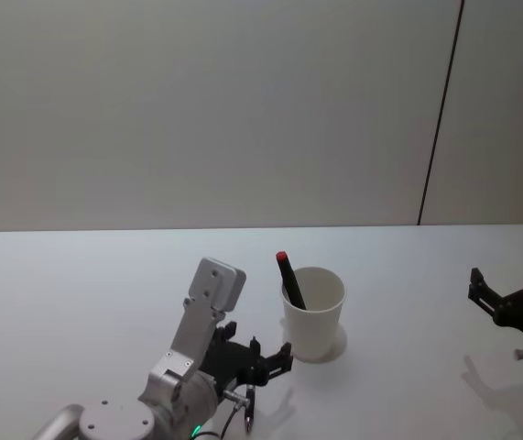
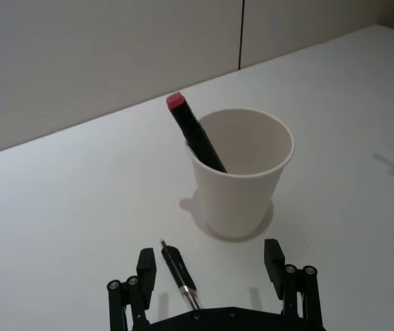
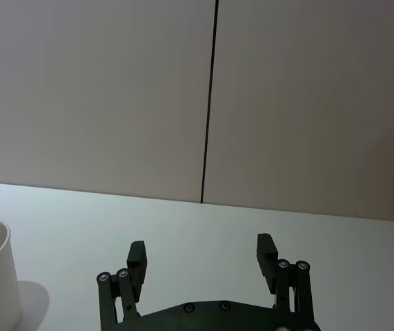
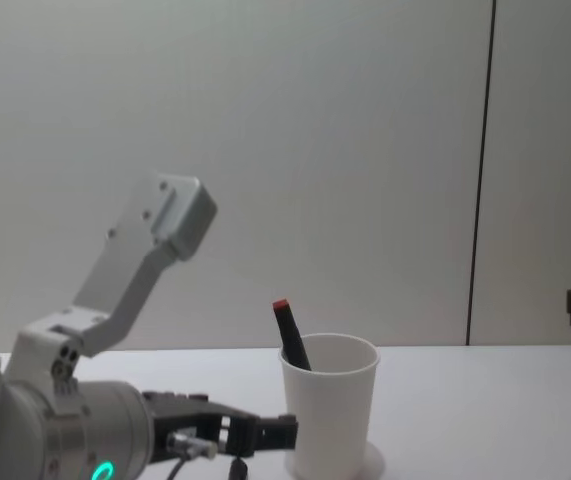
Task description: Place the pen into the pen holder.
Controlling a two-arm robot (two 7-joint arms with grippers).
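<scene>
One pen [image 1: 289,280] in pen holder [image 1: 314,335]

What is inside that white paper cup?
A black pen with a red end leans on the rim of the paper cup, top poking out. The cup wall hides its lower part and the cup's bottom. The left gripper is open beside it.

A silver-grey left arm [image 1: 188,353] with a green light [image 4: 100,471] carries a black, screw-studded left pincer [image 2: 210,253].
</scene>
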